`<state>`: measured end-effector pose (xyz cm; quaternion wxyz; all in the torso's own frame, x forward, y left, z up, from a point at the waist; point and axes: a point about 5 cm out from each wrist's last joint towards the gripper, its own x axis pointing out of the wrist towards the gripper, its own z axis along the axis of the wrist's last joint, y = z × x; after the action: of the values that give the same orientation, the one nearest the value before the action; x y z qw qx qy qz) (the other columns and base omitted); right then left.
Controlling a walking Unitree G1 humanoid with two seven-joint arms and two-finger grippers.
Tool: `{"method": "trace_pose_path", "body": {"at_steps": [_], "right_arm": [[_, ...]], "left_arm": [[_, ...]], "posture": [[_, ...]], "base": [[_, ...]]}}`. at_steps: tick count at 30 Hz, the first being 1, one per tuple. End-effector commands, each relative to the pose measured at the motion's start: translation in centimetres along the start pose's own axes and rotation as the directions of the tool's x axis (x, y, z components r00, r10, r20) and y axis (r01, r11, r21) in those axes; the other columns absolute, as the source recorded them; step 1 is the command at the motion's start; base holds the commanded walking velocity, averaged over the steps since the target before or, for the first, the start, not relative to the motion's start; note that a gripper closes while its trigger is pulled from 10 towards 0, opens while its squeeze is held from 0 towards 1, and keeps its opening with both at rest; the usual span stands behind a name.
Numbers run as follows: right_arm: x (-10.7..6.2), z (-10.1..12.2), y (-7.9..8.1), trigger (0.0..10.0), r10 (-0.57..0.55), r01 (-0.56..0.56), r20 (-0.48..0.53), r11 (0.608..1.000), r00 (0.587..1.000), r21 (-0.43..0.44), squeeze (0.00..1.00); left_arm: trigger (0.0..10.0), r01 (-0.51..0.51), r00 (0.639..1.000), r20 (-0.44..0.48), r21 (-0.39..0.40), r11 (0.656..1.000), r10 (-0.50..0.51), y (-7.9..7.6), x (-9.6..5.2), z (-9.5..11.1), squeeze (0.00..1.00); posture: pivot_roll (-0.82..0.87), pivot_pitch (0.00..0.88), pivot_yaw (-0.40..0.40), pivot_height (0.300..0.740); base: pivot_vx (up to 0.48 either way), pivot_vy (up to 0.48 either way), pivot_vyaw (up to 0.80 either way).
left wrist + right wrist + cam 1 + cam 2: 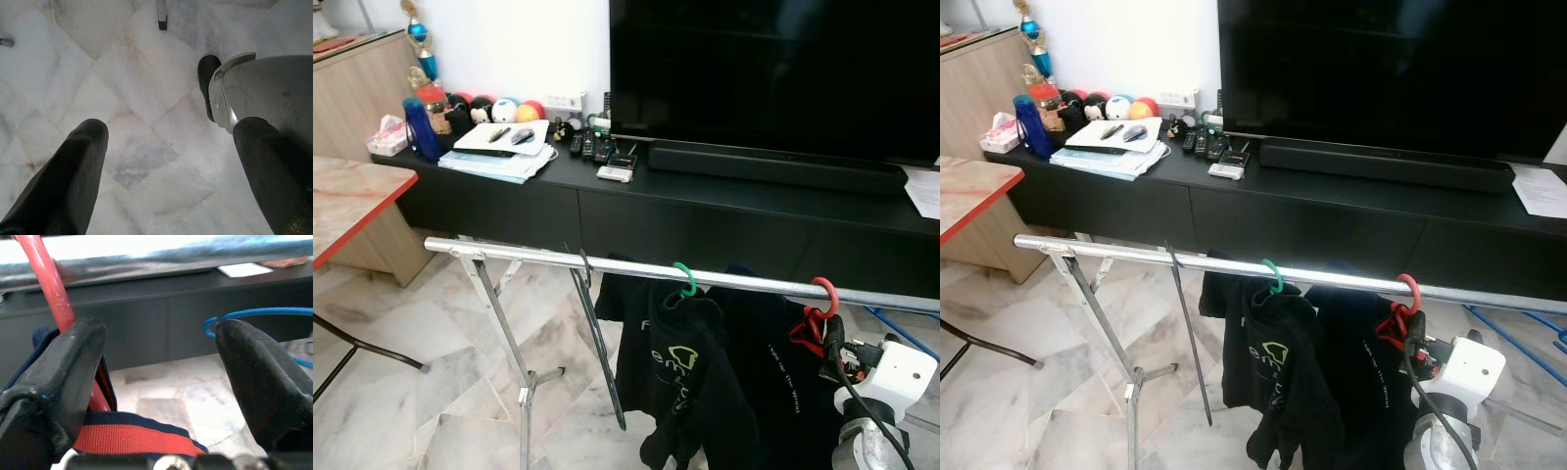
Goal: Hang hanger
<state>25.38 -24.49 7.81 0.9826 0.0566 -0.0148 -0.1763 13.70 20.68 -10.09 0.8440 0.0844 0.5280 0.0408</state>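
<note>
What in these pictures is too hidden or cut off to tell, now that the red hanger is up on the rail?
- Red hanger: its shoulders are hidden under the dark shirt in the eye views.
- Right gripper: jaws apart in its wrist view; one finger lies against the hanger, but contact is unclear.
- Print on the shirt under the green hanger: folded, unreadable.
- Rail: its right end is cut off by the frame edge.

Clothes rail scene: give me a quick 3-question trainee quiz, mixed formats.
1. True or false: the red plastic hanger is hooked over the silver metal rail.
2. Multiple choice: the right gripper is A) open beside the red hanger, B) shut on the green plastic hanger, C) resting on the black TV cabinet.
3. What is the left gripper pointing at?

Key: 1 true; 2 A; 3 the marble floor.
</note>
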Motion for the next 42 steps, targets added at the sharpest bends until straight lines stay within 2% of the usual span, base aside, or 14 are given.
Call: {"method": "trace_pose_path", "body": {"at_steps": [1,5,7,10,11,14,18,22,28,30,33,36,38,42], "right_arm": [[-0.1,0.2,0.6,10.0,0.067,-0.067,-0.025,0.998,0.997,0.002,0.00],[-0.2,-0.3,0.6,10.0,0.087,-0.090,-0.085,0.996,0.993,-0.027,0.00],[-0.3,-0.5,0.4,10.0,0.101,-0.108,-0.107,0.993,0.989,-0.056,0.00],[-0.2,0.5,0.2,10.0,0.135,-0.140,-0.073,0.987,0.988,-0.073,0.00],[-0.2,0.5,0.2,10.0,0.135,-0.140,-0.073,0.987,0.988,-0.073,0.00],[-0.2,1.4,-0.1,10.0,0.189,-0.195,-0.074,0.977,0.979,-0.087,0.00],[-0.3,1.9,-1.1,10.0,0.176,-0.182,-0.077,0.979,0.981,-0.092,0.00],[-0.7,2.1,-1.8,10.0,0.210,-0.221,-0.100,0.969,0.972,-0.113,0.00],[-1.4,0.8,-3.2,10.0,0.319,-0.381,-0.285,0.903,0.904,-0.197,0.00],[-1.3,0.5,-3.9,10.0,0.306,-0.388,-0.333,0.896,0.892,-0.216,0.00],[-0.8,0.8,-4.2,10.0,0.314,-0.396,-0.341,0.895,0.886,-0.204,0.00],[-0.1,0.5,-4.1,10.0,0.328,-0.414,-0.361,0.890,0.873,-0.190,0.00],[0.1,0.2,-3.8,10.0,0.340,-0.431,-0.380,0.883,0.860,-0.184,0.00],[0.7,-0.1,-2.1,10.0,0.420,-0.498,-0.392,0.858,0.818,-0.121,0.00]], "left_arm": [[10.0,0.091,0.994,0.065,0.011,0.996,-0.091,-1.9,0.1,2.1,0.00],[10.0,0.084,0.994,0.063,0.012,0.996,-0.085,-0.5,0.1,1.8,0.00],[10.0,0.070,0.996,0.060,0.009,0.998,-0.070,1.2,0.0,1.1,0.00],[10.0,0.051,0.997,0.049,0.006,0.999,-0.051,3.3,-0.3,-0.3,0.00],[10.0,0.051,0.997,0.049,0.006,0.999,-0.051,3.3,-0.3,-0.3,0.00],[10.0,0.037,0.999,0.031,0.006,0.999,-0.037,5.2,-0.8,-1.8,0.00],[10.0,0.039,0.999,0.017,0.013,0.999,-0.039,5.8,-1.0,-2.6,0.00],[10.0,0.046,0.999,0.006,0.022,0.999,-0.046,5.6,-1.1,-3.1,0.00],[10.0,0.076,0.997,-0.008,0.044,0.996,-0.076,3.3,-0.8,-3.0,0.00],[10.0,0.084,0.996,-0.004,0.048,0.995,-0.084,2.4,-0.6,-2.5,0.00],[10.0,0.096,0.995,0.002,0.050,0.994,-0.097,1.0,-0.4,-1.8,0.00],[10.0,0.111,0.994,0.011,0.053,0.992,-0.111,-0.6,-0.2,-0.9,0.00],[10.0,0.113,0.993,0.013,0.053,0.992,-0.114,-1.0,-0.2,-0.6,0.00],[10.0,0.109,0.994,0.023,0.034,0.993,-0.110,-1.7,-0.1,-0.1,0.00]], "posture": [[-0.03,0.044,-0.033,0.740],[-0.03,0.045,-0.032,0.740],[-0.03,0.045,-0.031,0.740],[-0.03,0.047,-0.028,0.740],[-0.03,0.047,-0.028,0.740],[-0.04,0.048,-0.024,0.740],[-0.05,0.049,-0.019,0.740],[-0.05,0.049,-0.015,0.740],[-0.06,0.049,-0.011,0.740],[-0.06,0.049,-0.011,0.740],[-0.06,0.048,-0.011,0.740],[-0.06,0.046,-0.020,0.740],[-0.06,0.046,-0.028,0.740],[-0.05,0.046,-0.046,0.740]], "base": [[0.000,0.000,0.00],[0.000,0.000,0.00],[0.000,0.000,0.00],[0.000,0.000,0.00],[0.000,0.000,0.00],[0.000,0.000,0.00],[0.000,0.000,0.00],[0.000,0.000,0.00],[0.000,0.000,0.00],[0.000,0.000,0.00],[0.000,0.000,0.00],[0.000,0.000,0.00],[0.000,0.000,0.00],[0.000,0.000,0.00]]}}
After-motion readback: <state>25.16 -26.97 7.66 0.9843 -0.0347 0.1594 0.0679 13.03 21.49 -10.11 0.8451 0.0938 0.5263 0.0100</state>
